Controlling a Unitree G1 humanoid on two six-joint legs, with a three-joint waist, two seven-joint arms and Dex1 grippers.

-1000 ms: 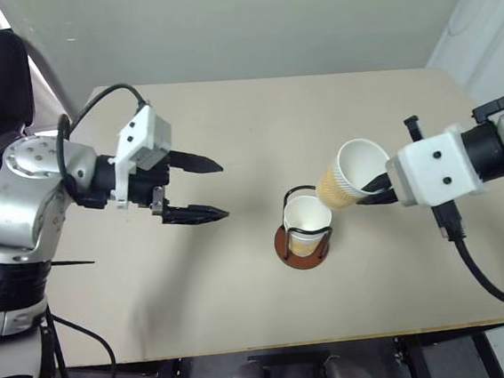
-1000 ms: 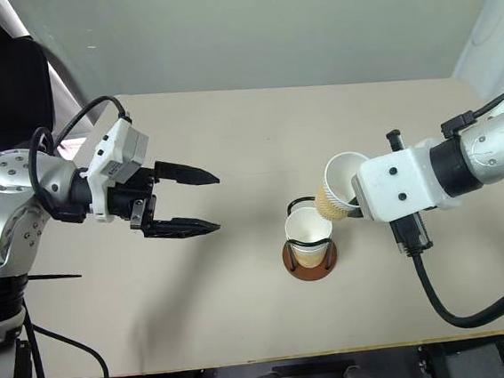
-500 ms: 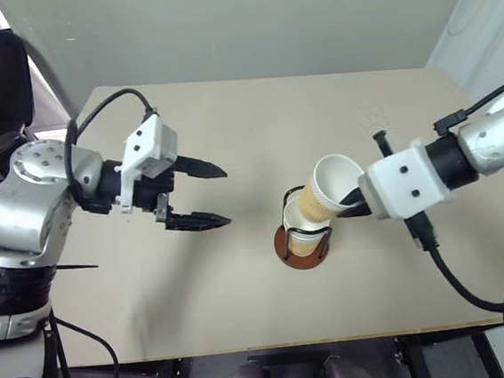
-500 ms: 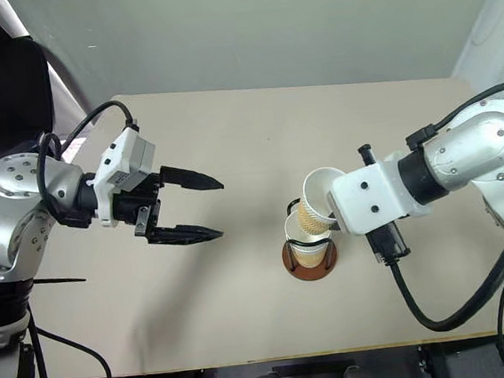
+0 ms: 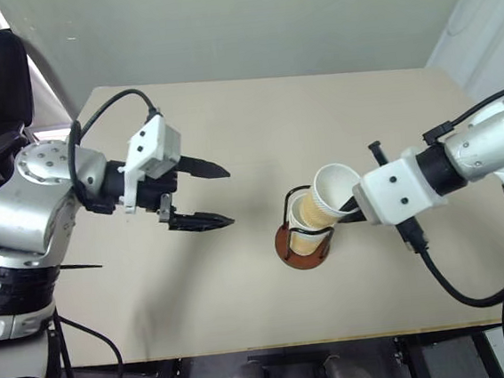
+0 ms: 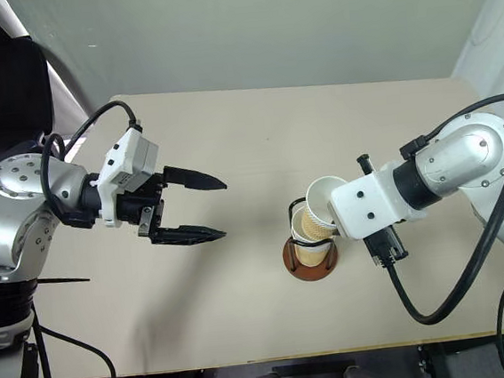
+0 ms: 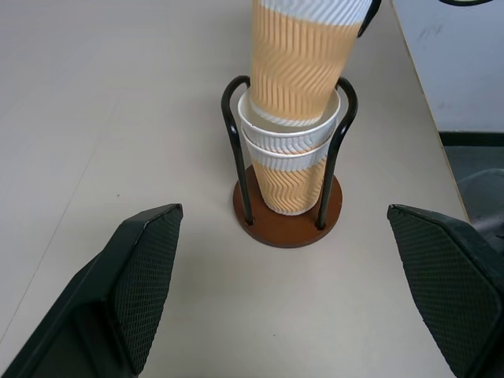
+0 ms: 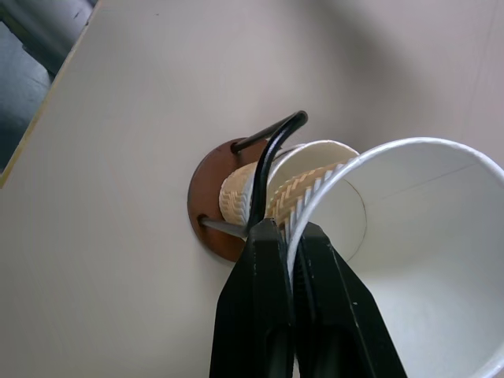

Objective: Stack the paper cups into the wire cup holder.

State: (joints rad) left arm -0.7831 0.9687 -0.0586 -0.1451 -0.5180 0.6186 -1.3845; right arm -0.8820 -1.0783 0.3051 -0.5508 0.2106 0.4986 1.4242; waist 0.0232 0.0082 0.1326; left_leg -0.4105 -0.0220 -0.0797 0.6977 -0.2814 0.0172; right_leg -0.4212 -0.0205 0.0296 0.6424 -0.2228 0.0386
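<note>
Nesting a third tan-orange ribbed paper cup (image 5: 328, 195) into two cups (image 7: 290, 161) already seated in the black-wire, brown-based holder (image 7: 288, 214) mid-desk (image 5: 227, 120), the right tool (image 8: 287, 236) pinches its rim; left tool (image 5: 208, 193) waits wide, empty.

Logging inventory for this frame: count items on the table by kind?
paper cups: 3 (two nested in the holder, one pinched by the right gripper, entering the stack)
wire cup holder: 1
Total: 4

Ribbed paper cups (image 7: 293, 63), matt tabletop (image 5: 256, 135)
</note>
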